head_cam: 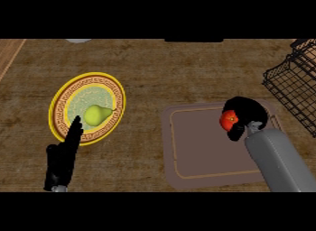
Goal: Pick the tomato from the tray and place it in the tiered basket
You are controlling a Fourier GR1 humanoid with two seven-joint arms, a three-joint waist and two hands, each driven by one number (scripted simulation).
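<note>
Gripping tomato [228,119] over tray [194,149], right hand [244,115] fingers curled

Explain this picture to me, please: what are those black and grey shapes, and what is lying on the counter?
You are looking down from the robot's head at a brown counter. The grey tubes are its forearms, and the black parts are its hands. The right hand is curled round a red tomato, above a brown tray. The left hand is open, with its fingers straight, at the edge of a yellow-rimmed plate that holds a green pear. The black wire basket stands at the right.
</note>
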